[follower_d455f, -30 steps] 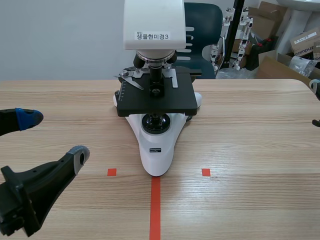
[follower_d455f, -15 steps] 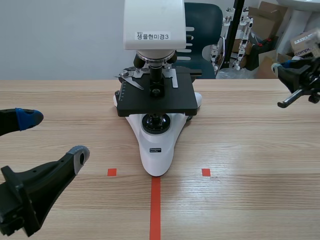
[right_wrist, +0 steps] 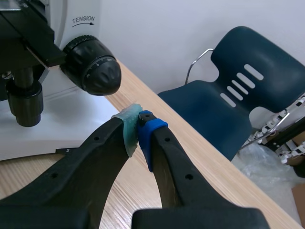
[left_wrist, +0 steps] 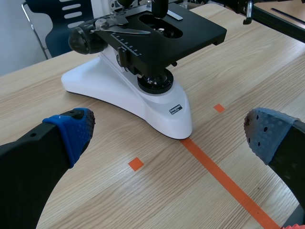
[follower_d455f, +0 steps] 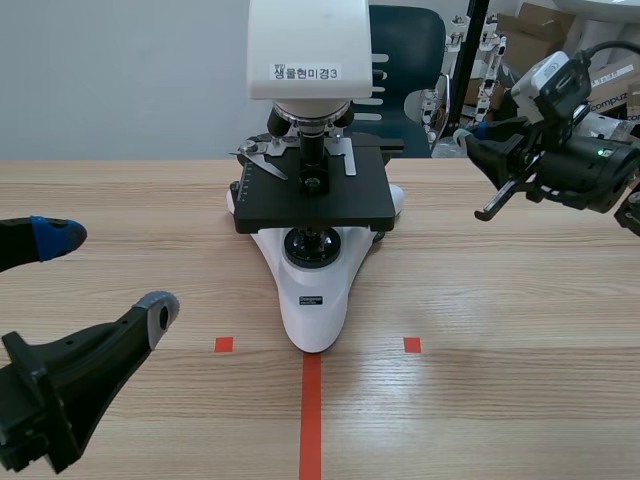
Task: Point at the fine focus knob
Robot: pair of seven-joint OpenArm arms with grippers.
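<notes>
Up close, the right claw point(right_wrist: 139, 126) was closed on nothing, its green and blue dotted pads pressed flat together at the tips. We saw it raised above the table point(follower_d455f: 500, 300) beside the right of the microscope point(follower_d455f: 310, 180). Just ahead of its tips, near but not touching, sat the fine focus knob point(right_wrist: 102, 74): the small round black face at the centre of a wider ribbed black dial on the white body, under the word TENSION. Nothing stood between the tips and the knob. Beyond them we saw a dark blue plastic chair point(right_wrist: 238, 90) with slots in its back and a thin metal frame.

The left claw point(follower_d455f: 110, 270) hung low over the near left of the table, its thick fingers spread wide apart and gripping nothing. Ahead of it stood the microscope's smooth white foot and flat black stage point(left_wrist: 190, 28). An orange-red tape line point(follower_d455f: 311, 415) ran across the pale wood grain. Cardboard boxes point(follower_d455f: 545, 120) were piled behind the table's far right corner.
</notes>
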